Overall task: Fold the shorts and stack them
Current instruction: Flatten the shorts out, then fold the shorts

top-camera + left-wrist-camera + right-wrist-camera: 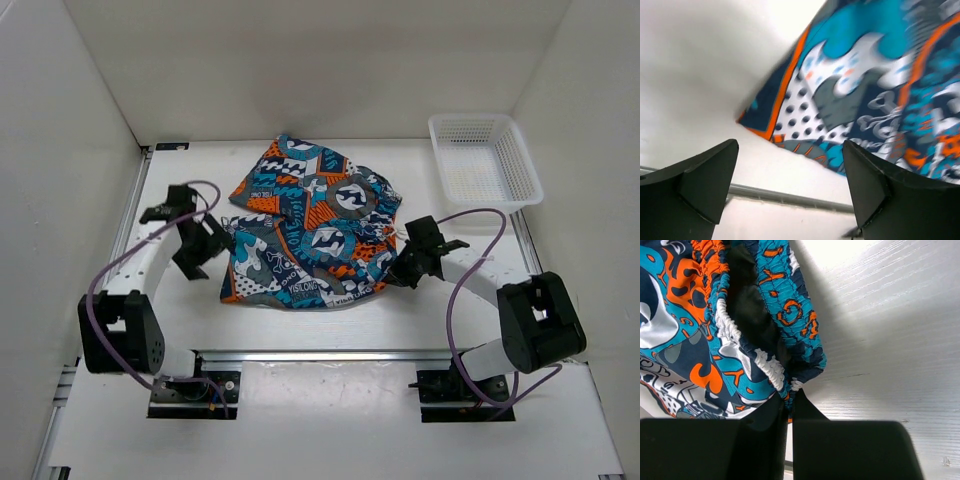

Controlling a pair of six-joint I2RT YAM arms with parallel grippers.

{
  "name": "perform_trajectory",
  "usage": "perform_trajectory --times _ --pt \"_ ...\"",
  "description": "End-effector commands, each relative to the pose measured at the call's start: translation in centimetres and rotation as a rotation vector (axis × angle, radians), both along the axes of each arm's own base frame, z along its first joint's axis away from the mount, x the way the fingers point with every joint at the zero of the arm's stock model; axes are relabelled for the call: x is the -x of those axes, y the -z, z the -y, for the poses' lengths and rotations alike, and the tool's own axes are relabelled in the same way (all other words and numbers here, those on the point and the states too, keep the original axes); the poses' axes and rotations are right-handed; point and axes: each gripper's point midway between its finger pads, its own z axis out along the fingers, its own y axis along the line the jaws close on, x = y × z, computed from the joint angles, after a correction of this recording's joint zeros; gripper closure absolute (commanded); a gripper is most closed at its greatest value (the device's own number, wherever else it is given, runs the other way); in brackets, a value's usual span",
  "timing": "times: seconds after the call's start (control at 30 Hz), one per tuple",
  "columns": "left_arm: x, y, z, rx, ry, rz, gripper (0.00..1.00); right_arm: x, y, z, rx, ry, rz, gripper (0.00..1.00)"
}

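The shorts (310, 225) lie crumpled in a loose fold at mid-table, printed in teal, orange, navy and white. At their left edge my left gripper (218, 243) stands open. In the left wrist view the black fingers (700, 185) are wide apart around the left gripper's (790, 145) empty gap. The dotted corner of the shorts (865, 90) lies just beyond the tips, apart from them. My right gripper (400, 268) sits at the right edge of the shorts. The right wrist view shows the right gripper (790, 396) shut on the gathered elastic waistband of the shorts (715, 315).
A white mesh basket (485, 160) stands at the back right corner. A metal rail (320, 355) runs along the table's near edge, also seen as the rail (790, 196) below my left fingers. White walls close in the left, back and right sides.
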Motion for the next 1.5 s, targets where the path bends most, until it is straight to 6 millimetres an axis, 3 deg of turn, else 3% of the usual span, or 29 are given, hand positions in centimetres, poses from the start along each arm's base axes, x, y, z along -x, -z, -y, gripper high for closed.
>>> perform_trajectory --times 0.0,0.17,0.4,0.47,0.57,0.6,0.63,0.67,0.7,0.73,0.77,0.83,0.87,1.03,1.27,1.37,1.4,1.47 --pt "4.4 5.0 2.5 0.131 -0.030 -0.160 0.05 -1.2 -1.1 -0.4 0.004 -0.012 0.039 1.00" --pt "5.9 6.8 2.7 0.147 -0.053 -0.189 0.07 -1.0 -1.0 -0.3 0.011 -0.021 0.033 1.00" --pt "5.0 9.0 2.4 0.100 -0.059 -0.237 0.17 -1.2 -1.3 -0.2 0.015 -0.016 0.046 1.00" --pt "3.8 9.1 2.0 0.075 -0.065 -0.222 0.21 -1.0 -1.4 -0.1 0.015 -0.016 0.046 1.00" --pt "3.4 9.8 2.2 0.073 -0.056 -0.242 0.40 -0.9 -1.1 0.1 0.027 -0.011 0.041 1.00" --pt "3.0 9.7 2.6 0.071 -0.043 -0.239 0.51 -0.5 -0.8 0.3 0.031 -0.012 0.031 1.00" --pt "3.1 10.0 2.6 0.070 -0.043 -0.250 0.76 -0.5 -0.7 0.3 0.031 -0.012 0.031 0.98" --pt "2.8 10.0 2.6 0.068 -0.034 -0.248 0.90 -0.6 -0.7 0.4 0.039 -0.007 0.034 0.93" --pt "2.8 10.0 2.6 0.068 -0.034 -0.248 0.90 -0.6 -0.7 0.4 0.039 -0.007 0.034 0.85" --pt "2.7 9.7 2.6 0.069 -0.033 -0.236 0.90 -0.6 -0.7 0.4 0.039 -0.007 0.034 0.67" --pt "2.6 9.4 2.6 0.070 -0.033 -0.223 0.90 -0.2 -0.6 0.6 0.043 -0.008 0.024 0.58" --pt "2.2 8.3 2.6 0.074 -0.031 -0.181 0.90 -0.1 -0.4 1.1 0.062 0.003 0.031 0.41" --pt "2.1 8.1 2.6 0.075 -0.031 -0.171 0.90 -0.2 -0.4 1.2 0.072 0.008 0.035 0.40" --pt "2.0 7.7 2.8 0.086 -0.027 -0.160 0.90 0.0 0.4 1.3 0.080 0.008 0.017 0.41" --pt "2.0 7.7 2.8 0.086 -0.027 -0.160 0.90 -1.0 1.7 2.2 0.147 0.019 0.027 0.61" --pt "2.0 7.5 2.8 0.087 -0.027 -0.149 0.90 -1.8 1.9 2.1 0.160 0.005 0.045 0.71" --pt "2.0 7.5 2.8 0.084 -0.018 -0.148 0.90 -1.5 2.6 2.3 0.176 -0.011 0.025 0.78" --pt "1.5 7.0 3.0 0.093 -0.006 -0.133 0.90 -2.7 1.9 2.0 0.181 -0.015 0.052 0.95"
